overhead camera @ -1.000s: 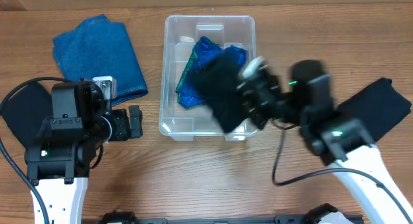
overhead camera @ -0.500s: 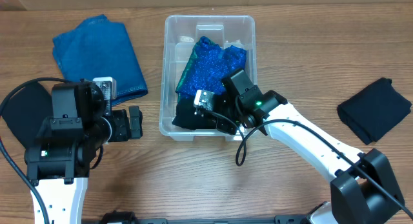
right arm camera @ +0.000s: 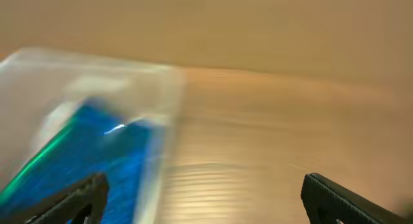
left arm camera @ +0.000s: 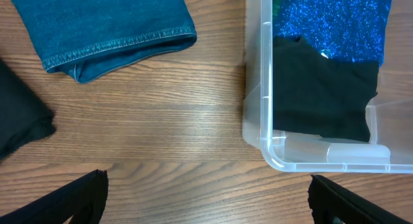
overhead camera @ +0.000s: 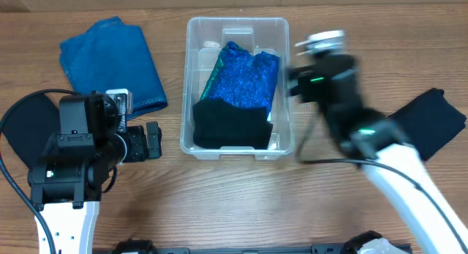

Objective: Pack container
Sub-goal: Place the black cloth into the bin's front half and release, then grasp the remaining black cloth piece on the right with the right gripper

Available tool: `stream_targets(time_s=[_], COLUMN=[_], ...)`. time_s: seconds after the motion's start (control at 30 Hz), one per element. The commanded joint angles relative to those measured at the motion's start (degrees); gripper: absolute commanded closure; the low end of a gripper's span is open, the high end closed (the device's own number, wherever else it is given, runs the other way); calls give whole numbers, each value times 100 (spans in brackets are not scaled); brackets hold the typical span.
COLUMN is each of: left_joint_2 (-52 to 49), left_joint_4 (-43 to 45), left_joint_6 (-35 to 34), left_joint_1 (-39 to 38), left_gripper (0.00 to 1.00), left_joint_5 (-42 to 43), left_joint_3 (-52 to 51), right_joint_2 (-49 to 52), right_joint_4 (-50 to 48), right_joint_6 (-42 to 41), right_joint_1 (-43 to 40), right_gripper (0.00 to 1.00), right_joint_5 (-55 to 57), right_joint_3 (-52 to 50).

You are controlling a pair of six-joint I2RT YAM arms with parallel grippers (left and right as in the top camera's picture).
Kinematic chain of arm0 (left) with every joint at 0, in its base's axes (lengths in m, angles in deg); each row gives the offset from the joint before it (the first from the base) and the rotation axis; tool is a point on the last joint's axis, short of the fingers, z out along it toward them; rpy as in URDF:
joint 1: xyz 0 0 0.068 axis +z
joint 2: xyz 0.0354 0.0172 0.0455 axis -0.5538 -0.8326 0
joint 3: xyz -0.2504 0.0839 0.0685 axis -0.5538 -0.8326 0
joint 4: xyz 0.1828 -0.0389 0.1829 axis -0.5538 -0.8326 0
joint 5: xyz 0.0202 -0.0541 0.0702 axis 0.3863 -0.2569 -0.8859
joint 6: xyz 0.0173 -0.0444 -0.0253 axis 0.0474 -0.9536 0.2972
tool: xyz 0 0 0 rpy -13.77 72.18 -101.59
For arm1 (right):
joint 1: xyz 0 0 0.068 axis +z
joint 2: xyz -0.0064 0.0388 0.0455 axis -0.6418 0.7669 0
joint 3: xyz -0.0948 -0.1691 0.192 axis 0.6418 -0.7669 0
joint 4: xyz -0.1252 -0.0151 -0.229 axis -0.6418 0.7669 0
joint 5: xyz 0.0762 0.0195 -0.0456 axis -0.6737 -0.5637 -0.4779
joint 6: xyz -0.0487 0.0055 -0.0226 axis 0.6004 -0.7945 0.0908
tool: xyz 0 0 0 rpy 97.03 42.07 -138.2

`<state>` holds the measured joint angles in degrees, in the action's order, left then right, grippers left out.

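Observation:
The clear container (overhead camera: 189, 71) stands mid-table. Inside it a sparkly blue cloth (overhead camera: 245, 75) lies towards the back, and a folded black cloth (overhead camera: 229, 127) lies across the front. My right gripper (overhead camera: 310, 74) is blurred with motion just right of the container. In the right wrist view it (right arm camera: 206, 201) stands open and empty above the container's right wall (right arm camera: 161, 127) and bare wood. My left gripper (overhead camera: 152, 139) hangs open and empty left of the container; in its wrist view it (left arm camera: 206, 204) is over wood near the container's front corner (left arm camera: 261, 130).
A folded blue denim piece (overhead camera: 111, 64) lies at the back left. One black cloth (overhead camera: 20, 122) lies under the left arm at the far left. Another black cloth (overhead camera: 433, 126) lies at the right, partly behind my right arm.
My right gripper has let go of the black cloth in the front of the container, opened, and swung out to the container's right side. The left arm has not moved.

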<state>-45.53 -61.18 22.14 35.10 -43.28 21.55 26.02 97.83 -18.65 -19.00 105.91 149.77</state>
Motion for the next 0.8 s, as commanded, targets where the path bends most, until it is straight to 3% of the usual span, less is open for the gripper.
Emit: stream_targets(time_s=[0.0,0.1,0.27,0.47,0.6,0.63,0.77], left_joint_2=[-20,-20,-20,-20,-20,-20,-20], left_joint_4=[2,2,0,2,11,11,4], left_joint_6=[-59,-59,-57,-57,-57,-59,-59], left_joint_1=[-37,-37,-37,-37,-37,-39,-37], left_gripper=[0,0,0,0,0,0,0], left_joint_5=[66,66,63,63,63,66,66], left_joint_3=[127,127,127,127,127,125,127], right_joint_2=[-210,243,1860,3528,3923,3952,3965], right_joint_4=[531,691,413,295,164,127,35], right_joint_6=[-1508,-1604,-1593,-1296,-1290,-1257,-1252], right_joint_1=[-2098,-4118,-6140,-6800,-6826,-6824,-6824], right_gripper=[0,0,0,0,2,10,61], right_joint_5=[-636,-1851,-2793,-2968,-2981,-3117,-3897], right_joint_3=[79,76,76,76,76,76,76])
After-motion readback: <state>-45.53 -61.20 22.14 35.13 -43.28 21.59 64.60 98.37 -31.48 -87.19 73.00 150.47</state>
